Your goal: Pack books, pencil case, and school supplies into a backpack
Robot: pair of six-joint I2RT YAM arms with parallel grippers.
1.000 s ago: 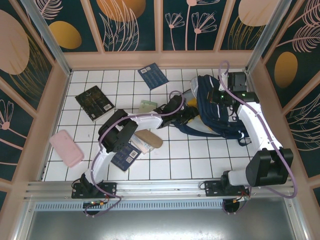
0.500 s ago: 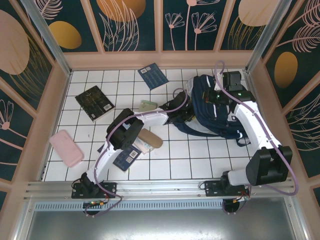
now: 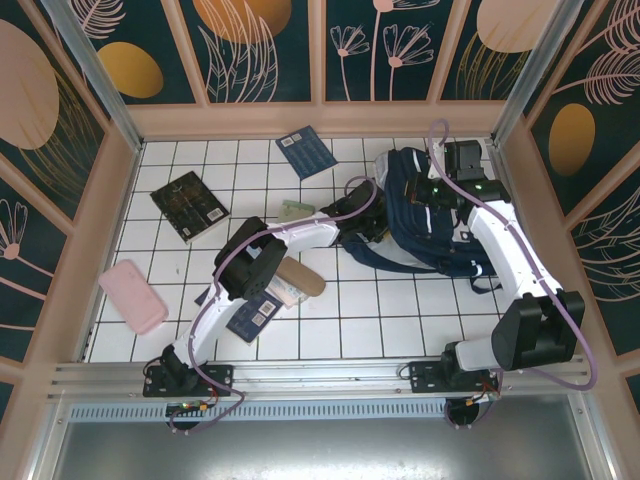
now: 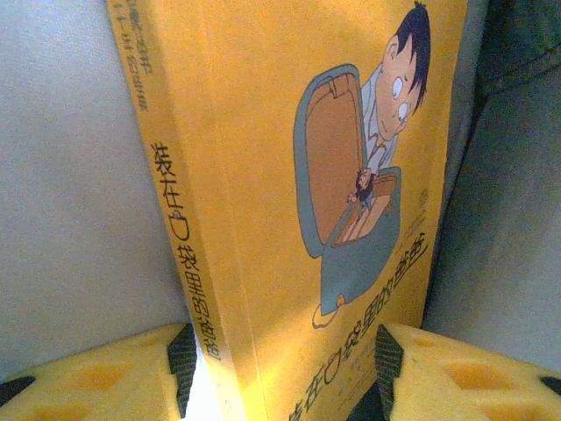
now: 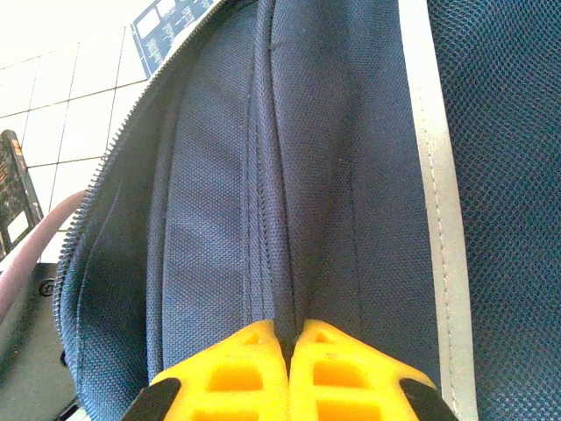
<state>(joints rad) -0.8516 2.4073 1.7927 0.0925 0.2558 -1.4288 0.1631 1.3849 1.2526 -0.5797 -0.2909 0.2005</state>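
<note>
The navy backpack lies at the right of the tiled floor, its mouth facing left. My left gripper reaches into that mouth. In the left wrist view the yellow book with a cartoon boy stands between my left gripper's fingers, with light showing between the left pad and the spine; the jaws are open. My right gripper is shut on a fold of the backpack fabric, holding the top edge up.
A black and gold book, a navy book at the back and another navy book under the left arm lie on the tiles. A pink pencil case, a pale green box and a tan pouch lie nearby.
My left gripper has pushed further right into the backpack with the yellow book and its jaws have spread. The right gripper has shifted slightly left with the fabric.
</note>
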